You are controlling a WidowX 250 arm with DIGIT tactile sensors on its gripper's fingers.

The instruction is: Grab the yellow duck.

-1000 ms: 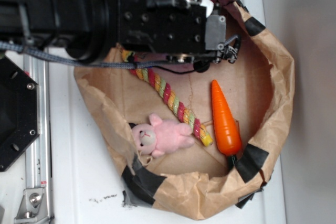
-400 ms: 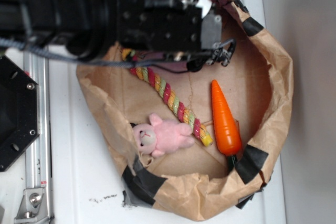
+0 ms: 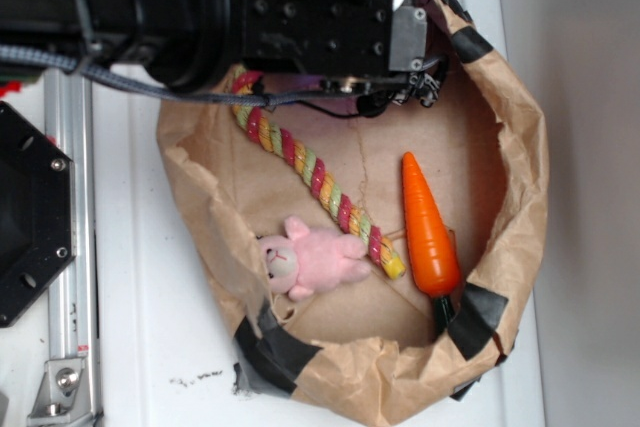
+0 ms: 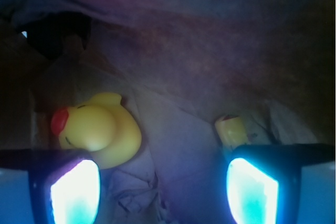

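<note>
Duck: the yellow duck [image 4: 100,136] sits at lower left of the wrist view, red beak pointing to the left edge, resting on the crumpled brown paper. In the exterior view it cannot be seen; the arm's black body covers that upper part of the bag.

Hand: the hand [image 4: 163,184] is spread wide and holding nothing. Its two glowing fingertips [image 4: 76,192] frame the bottom corners of the wrist view, and the left one sits just below the duck's body.

Why it hangs so: the spread leaves room for the duck's round body to slip between the pads, but the duck lies off toward the left pad, not centred in the gap.

Bag: the paper bag [image 3: 520,197], its rim rolled down and patched with black tape, pens the toys together on the white desk [image 3: 150,347].

Others: the striped rope [image 3: 310,177] runs diagonally across the middle, the pink plush [image 3: 310,259] lies at lower centre touching the rope's end, and the orange carrot [image 3: 428,227] lies at right. All but the rope, whose upper end lies close by the right fingertip, are well apart from the hand.

Next call: likely a sideways shift toward the duck, then down and close.

Risk: glossy rubber may squirt out of an off-centre pinch.
</note>
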